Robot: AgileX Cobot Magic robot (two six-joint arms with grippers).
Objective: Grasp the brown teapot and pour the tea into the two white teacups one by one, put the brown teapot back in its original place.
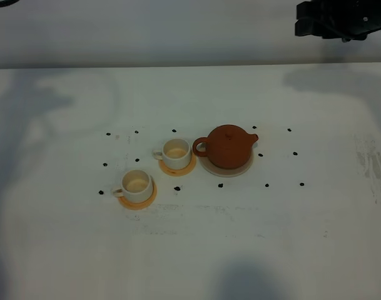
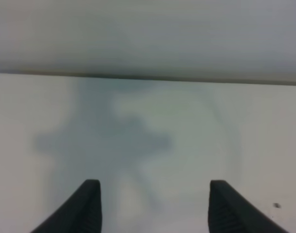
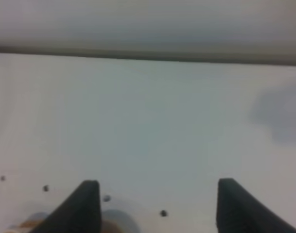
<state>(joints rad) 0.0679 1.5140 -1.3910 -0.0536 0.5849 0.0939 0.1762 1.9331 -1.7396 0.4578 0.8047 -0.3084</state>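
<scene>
- The right gripper (image 3: pixel 158 183) has its two dark fingers (image 3: pixel 87 204) set wide apart, with nothing between them and nothing touching them. Mostly bare white table (image 3: pixel 152 121) shows in the gap.
- A few dark specks (image 3: pixel 163 212) lie on the table just ahead of those fingers. A blurred pale and orange shape sits at the frame edge beside one finger (too soft to name).
- In the exterior high view, the right arm (image 1: pixel 343 19) is a dark mass high at the far right corner. It is raised well clear of the table and well apart from the tea set.
- The left gripper (image 2: pixel 155 184) is likewise spread wide and carries nothing. Its fingers (image 2: pixel 87 206) hang over plain table crossed by the arm's own shadow (image 2: pixel 109 141).
- The brown teapot (image 1: pixel 228 147) stands upright, lid on, on the pale saucer (image 1: pixel 224 173) near the table's middle. Its loop handle faces the cups and its spout points the other way.
- The nearer-to-pot white teacup (image 1: pixel 176 153) sits on an orange coaster (image 1: pixel 185 170) just beside the teapot's handle.
- The second white teacup (image 1: pixel 137 185) sits on its own coaster (image 1: pixel 149 201), closer to the table's front edge and further left.
- Small black marks (image 1: pixel 267 185) dot the table around the set.
</scene>
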